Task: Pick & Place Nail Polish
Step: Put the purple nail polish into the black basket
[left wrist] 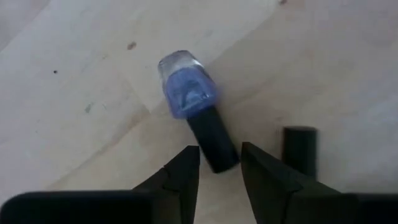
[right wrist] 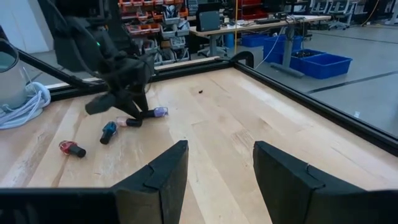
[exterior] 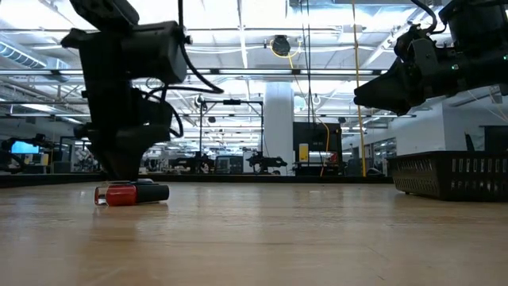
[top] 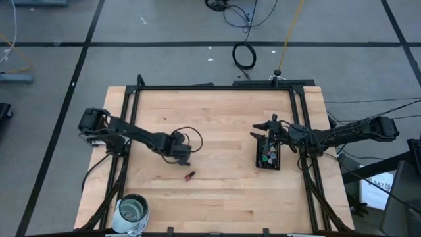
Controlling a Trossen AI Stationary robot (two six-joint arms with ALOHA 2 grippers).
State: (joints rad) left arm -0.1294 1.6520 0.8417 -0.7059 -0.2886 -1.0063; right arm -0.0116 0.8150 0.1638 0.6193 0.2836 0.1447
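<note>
Nearest the low camera, a red nail polish bottle (exterior: 121, 195) lies on its side on the wooden surface (top: 217, 131). Just behind it the left end effector (left wrist: 217, 171) is down at the surface, fingers narrowly parted around the dark cap of a lying blue-purple bottle (left wrist: 189, 93) — not yet clamped. Farther off, the right end effector (right wrist: 219, 171) hovers spread above the black tray (top: 268, 156) of bottles

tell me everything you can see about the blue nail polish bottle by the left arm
The blue nail polish bottle is small, with a clear, glassy-looking body of blue-violet polish and a long dark cap. It lies on its side on the wooden table, cap end toward the left end effector, whose two dark fingers flank the cap tip. Whether they touch it cannot be told. Another dark cap lies close beside it.
</note>
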